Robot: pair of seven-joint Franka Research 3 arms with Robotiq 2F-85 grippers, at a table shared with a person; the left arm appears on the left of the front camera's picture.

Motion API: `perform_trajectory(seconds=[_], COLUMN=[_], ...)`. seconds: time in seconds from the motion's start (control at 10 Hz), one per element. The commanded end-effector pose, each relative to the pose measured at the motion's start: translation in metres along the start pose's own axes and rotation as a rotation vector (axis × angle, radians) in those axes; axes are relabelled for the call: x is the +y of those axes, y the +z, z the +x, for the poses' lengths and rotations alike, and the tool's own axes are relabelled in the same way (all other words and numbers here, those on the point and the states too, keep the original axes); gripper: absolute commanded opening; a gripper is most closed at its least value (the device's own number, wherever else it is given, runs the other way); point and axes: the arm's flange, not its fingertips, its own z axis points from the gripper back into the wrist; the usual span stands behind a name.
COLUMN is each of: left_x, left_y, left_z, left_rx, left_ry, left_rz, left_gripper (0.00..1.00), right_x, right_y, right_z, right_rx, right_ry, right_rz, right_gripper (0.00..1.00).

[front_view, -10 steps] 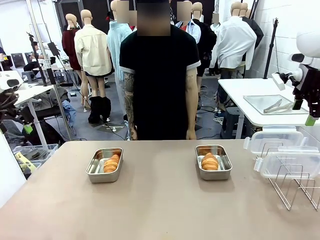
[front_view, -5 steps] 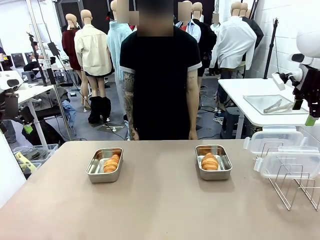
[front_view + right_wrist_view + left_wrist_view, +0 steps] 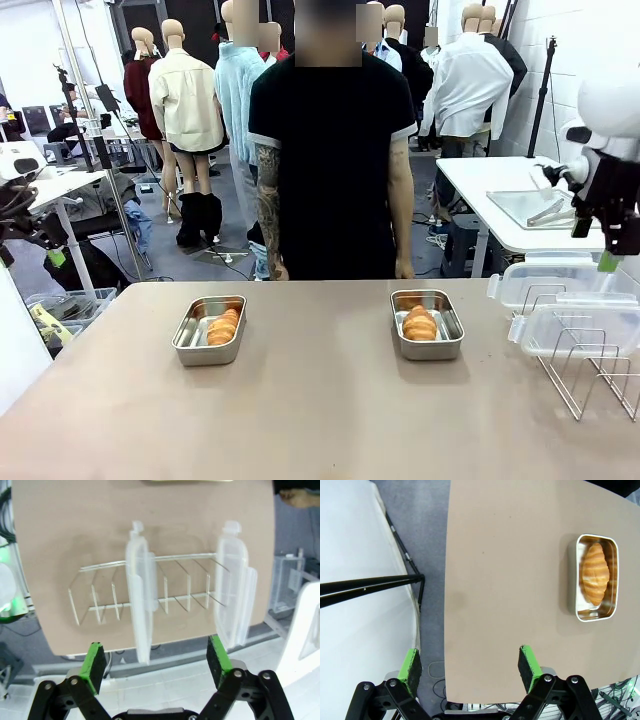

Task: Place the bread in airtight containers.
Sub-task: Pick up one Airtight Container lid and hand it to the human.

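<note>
Two bread rolls (image 3: 223, 326) already lie in steel containers (image 3: 428, 352) on the counter (image 3: 320, 420); clear lids (image 3: 575, 325) wait in a rack (image 3: 585, 385), unfitted. Left pincer (image 3: 469, 655) and right pincer (image 3: 155, 647) both gape, empty.

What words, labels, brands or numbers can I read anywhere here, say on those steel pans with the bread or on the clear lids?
No text can be read anywhere.
On the left steel pan and the right steel pan: plain metal, no stamp or label showing.
On the clear lids: no print visible.
On the table: no marks.
In the room behind: nothing large or sharp enough to read.
</note>
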Motion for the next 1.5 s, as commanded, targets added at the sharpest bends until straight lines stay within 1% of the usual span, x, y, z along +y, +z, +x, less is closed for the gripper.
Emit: perform_trajectory(seconds=[0.0,0.1,0.2,0.3,0.4,0.5,0.7,0.9,1.1,1.3,1.4], left_x=[0.000,0.000,0.000,0.000,0.000,0.000,0.000,0.000,0.000,0.000,0.000], left_y=[0.002,0.002,0.002,0.002,0.002,0.002,0.002,0.002,0.002,0.002,0.002], left_z=[-0.001,-0.001,-0.001,-0.001,-0.001,-0.001,-0.001,-0.001,-0.001,-0.001,-0.001], left_rx=[0.001,0.001,0.001,0.001,0.001,0.001,0.001,0.001,0.001,0.001,0.001], left_ry=[0.015,0.015,0.015,0.015,0.015,0.015,0.015,0.015,0.015,0.015,0.015], left_rz=[0.016,0.016,0.016,0.016,0.016,0.016,0.016,0.016,0.016,0.016,0.016], left_gripper=[1.00,1.00,1.00,1.00,1.00,1.00,1.00,1.00,1.00,1.00,1.00], right_x=[0.024,0.018,0.013,0.011,0.001,-0.008,-0.015,-0.024,-0.027,-0.029,-0.029], right_y=[-0.030,-0.041,-0.050,-0.059,-0.065,-0.071,-0.082,-0.097,-0.107,-0.114,-0.116], right_z=[0.008,0.006,0.005,0.007,0.005,0.005,0.004,0.003,0.000,0.002,0.002], right_rx=[-0.006,-0.031,-0.047,-0.030,-0.024,-0.041,-0.011,-0.007,-0.014,0.015,0.025], right_ry=[0.028,-0.005,-0.038,-0.035,-0.057,-0.054,-0.099,-0.126,-0.125,-0.135,-0.123], right_rz=[-0.034,-0.030,0.009,0.021,0.005,0.044,0.038,0.062,0.097,0.096,0.085], right_gripper=[1.00,1.00,1.00,1.00,1.00,1.00,1.00,1.00,1.00,1.00,0.90])
